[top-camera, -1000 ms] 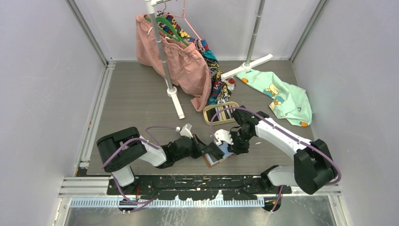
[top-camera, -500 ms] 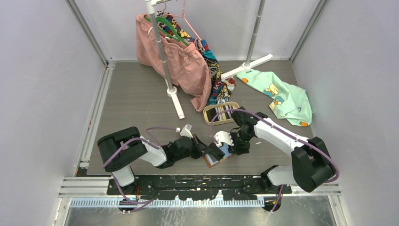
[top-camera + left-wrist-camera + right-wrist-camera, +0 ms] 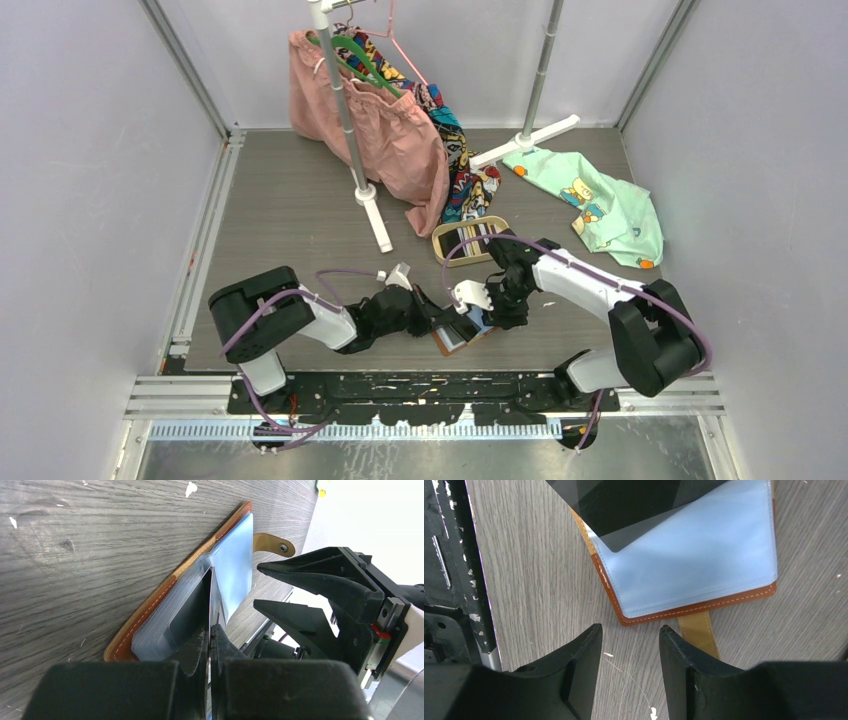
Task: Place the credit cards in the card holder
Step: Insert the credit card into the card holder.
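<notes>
The tan-brown card holder (image 3: 455, 343) lies open on the table near the front edge, bluish pockets up. My left gripper (image 3: 458, 322) is shut on a dark credit card, held on edge over the pockets. In the left wrist view the card (image 3: 214, 592) stands edge-on between my fingers (image 3: 197, 645), its tip at a pocket of the holder (image 3: 235, 560). My right gripper (image 3: 488, 312) is open and empty just beside the holder. In the right wrist view it (image 3: 630, 632) hovers over bare table below the holder (image 3: 704, 555), the snap strap (image 3: 698, 630) and the dark card (image 3: 624, 500).
An oval beige tray (image 3: 440, 246) with more cards stands just behind the right arm. A white clothes rack (image 3: 372, 205) with pink and patterned garments stands at the back. A mint-green garment (image 3: 600, 205) lies at the back right. The black base rail (image 3: 454, 570) runs close by.
My right gripper has moved a little left, closer to the holder. My left gripper with the card has stayed almost in place over the pockets.
</notes>
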